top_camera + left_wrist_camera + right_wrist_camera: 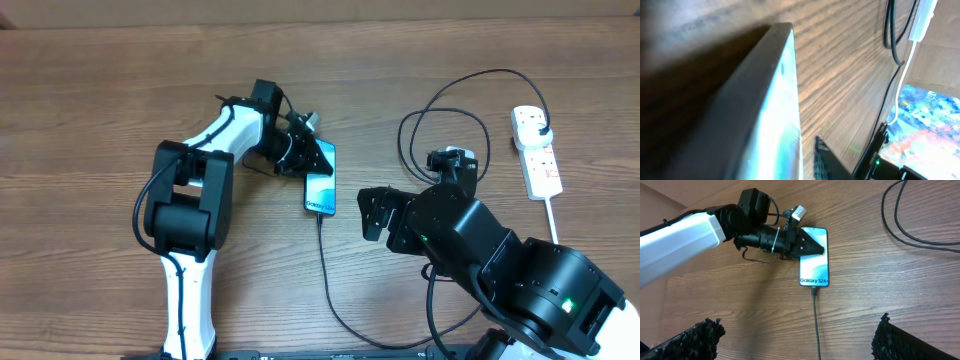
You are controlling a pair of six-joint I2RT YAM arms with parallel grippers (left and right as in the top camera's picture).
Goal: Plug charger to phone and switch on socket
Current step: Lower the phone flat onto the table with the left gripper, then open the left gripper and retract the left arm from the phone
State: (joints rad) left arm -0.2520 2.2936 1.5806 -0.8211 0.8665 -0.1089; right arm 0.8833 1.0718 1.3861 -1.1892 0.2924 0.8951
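Note:
The phone lies flat on the wooden table, its screen lit light blue with "Galaxy S24+". My left gripper is at the middle of its left long side. In the left wrist view a strip of wood shows between the one visible fingertip and the phone's edge, so the jaws stand slightly open. The charger reaches the phone's near end at its connector, loops across the table, and its black plug sits in the white socket. My right gripper hovers wide open over the cable.
The left arm reaches in from the lower left. The right arm's bulky body fills the lower right. The socket's thick white cord runs toward the front edge. Cable loops lie between phone and socket.

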